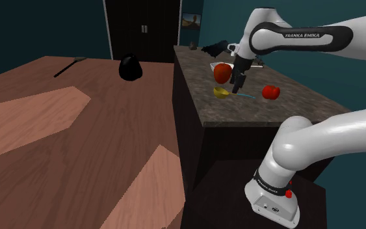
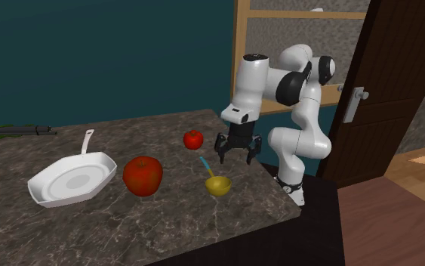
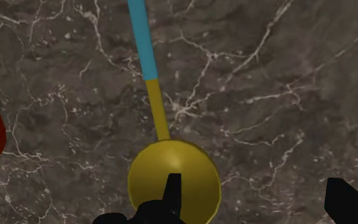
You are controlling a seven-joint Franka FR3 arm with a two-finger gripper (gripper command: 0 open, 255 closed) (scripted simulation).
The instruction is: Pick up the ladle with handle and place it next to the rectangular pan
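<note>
dark marbled stone worktop point(image 2: 127, 227) under teal walls, gripper over the ladle.
from my station i see the ladle point(image 2: 215, 181) lying flat near the worktop's end closest to the robot's stand. its yellow bowl is toward the front edge in the second exterior view, and its handle, yellow then blue, points toward a small red fruit point(image 2: 193, 139) nearer the back edge. the gripper point(image 2: 236, 157) hangs close above the ladle with its fingers spread wide and nothing between them. in the wrist view one finger point(image 3: 171, 191) overlaps the bowl while the other sits over bare stone. the white pan point(image 2: 105, 168) rests well apart toward the opposite end, its handle aimed at the back edge. a large red apple point(image 2: 143, 175) stands between the pan and the ladle.
</note>
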